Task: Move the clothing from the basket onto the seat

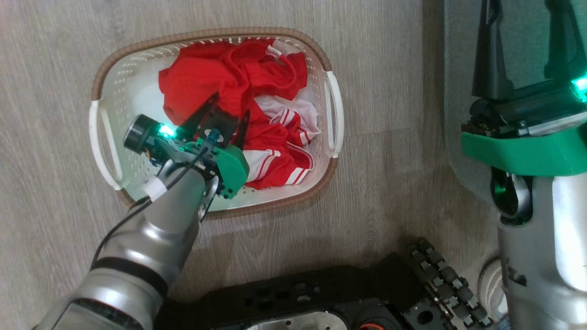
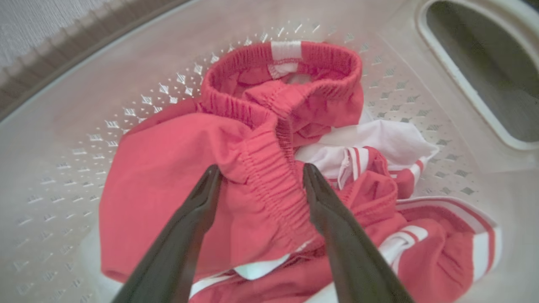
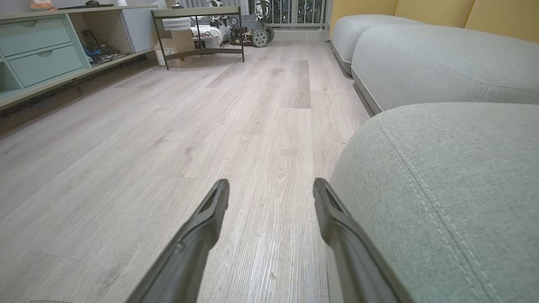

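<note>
How many of each
One basket [image 1: 215, 33] with two white handles [image 1: 337, 114]; one tangled heap of clothing [image 1: 238, 73]; two grippers, the left gripper [image 2: 261, 168] and the right gripper [image 3: 270, 182], two fingers [image 3: 198, 235] each.

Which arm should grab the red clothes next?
The left one. The left gripper is open inside the basket, with a fold of the clothing between its tips. The right gripper, also open, is over by the seat, away from the basket.
</note>
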Robot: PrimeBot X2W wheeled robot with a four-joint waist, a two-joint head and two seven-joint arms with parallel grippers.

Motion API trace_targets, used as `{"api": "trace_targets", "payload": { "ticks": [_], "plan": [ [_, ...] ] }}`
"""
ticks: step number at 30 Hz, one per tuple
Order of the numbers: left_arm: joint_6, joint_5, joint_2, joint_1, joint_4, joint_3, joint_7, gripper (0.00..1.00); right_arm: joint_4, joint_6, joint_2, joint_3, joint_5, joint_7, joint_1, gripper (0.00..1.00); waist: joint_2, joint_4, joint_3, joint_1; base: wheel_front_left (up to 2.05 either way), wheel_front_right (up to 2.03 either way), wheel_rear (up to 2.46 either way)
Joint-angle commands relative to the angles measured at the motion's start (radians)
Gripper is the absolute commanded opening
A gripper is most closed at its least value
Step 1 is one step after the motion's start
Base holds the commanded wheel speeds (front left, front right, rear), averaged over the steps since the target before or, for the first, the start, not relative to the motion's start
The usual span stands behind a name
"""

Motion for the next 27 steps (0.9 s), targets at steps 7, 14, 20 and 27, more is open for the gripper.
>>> {"api": "trace_targets", "payload": {
  "ticks": [7, 14, 20, 27],
  "plan": [
    [0.050, -0.019, 0.010, -0.013, 0.039, 0.013, -0.009, 0.54, -0.042, 0.000, -0.001, 0.020, 0.014, -0.006, 0.016, 1.00, 0.0001, -0.009, 0.015, -0.0001, 0.00, 0.00, 0.00],
    [0.043, -0.063, 0.010, 0.012, 0.001, -0.003, -0.009, 0.00, -0.018, 0.000, -0.001, 0.021, 0.027, -0.006, 0.012, 1.00, 0.0001, 0.001, -0.037, -0.0001, 0.00, 0.00, 0.00],
    [0.032, -0.101, 0.010, 0.062, -0.068, 0.005, -0.009, 0.00, 0.021, 0.000, -0.001, 0.033, 0.037, -0.006, 0.022, 1.00, 0.0001, 0.016, -0.135, -0.0001, 0.00, 0.00, 0.00],
    [0.024, -0.121, 0.009, 0.134, -0.151, 0.027, -0.009, 0.00, 0.091, 0.000, -0.001, 0.039, 0.049, -0.006, 0.065, 1.00, 0.0001, 0.043, -0.298, -0.0001, 0.00, 0.00, 0.00]
  ]
}}
